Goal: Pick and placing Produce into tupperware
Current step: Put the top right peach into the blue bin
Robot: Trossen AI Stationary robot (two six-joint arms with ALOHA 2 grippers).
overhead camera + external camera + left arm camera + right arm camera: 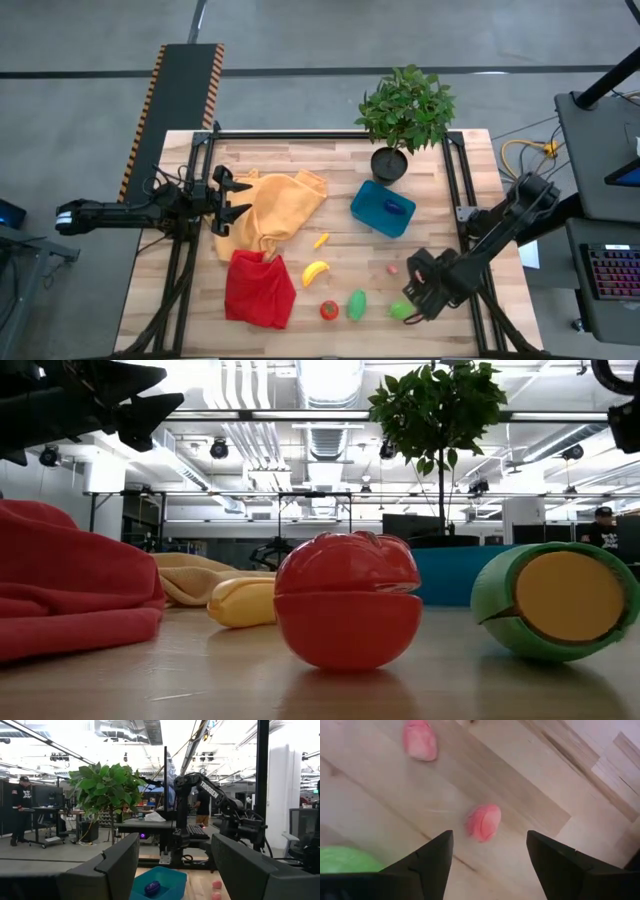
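So: R claw (490, 855) spread over 2 pink pcs (483, 822); L claw (232, 200) agape; 1 eggplant (396, 208) in tupperware (372, 198).

Bare wooden table (440, 200) lies along its right edge; the leafy potted plant (404, 110) crowds the teal-blue plastic container (382, 208) at the far edge.

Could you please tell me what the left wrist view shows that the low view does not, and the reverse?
Only the left wrist view shows the purple eggplant lying inside the tupperware, two pink pieces on the table, and the right arm. Only the low view shows the red tomato, the banana, a cut green piece and the red cloth. Both show the tupperware and the potted plant.
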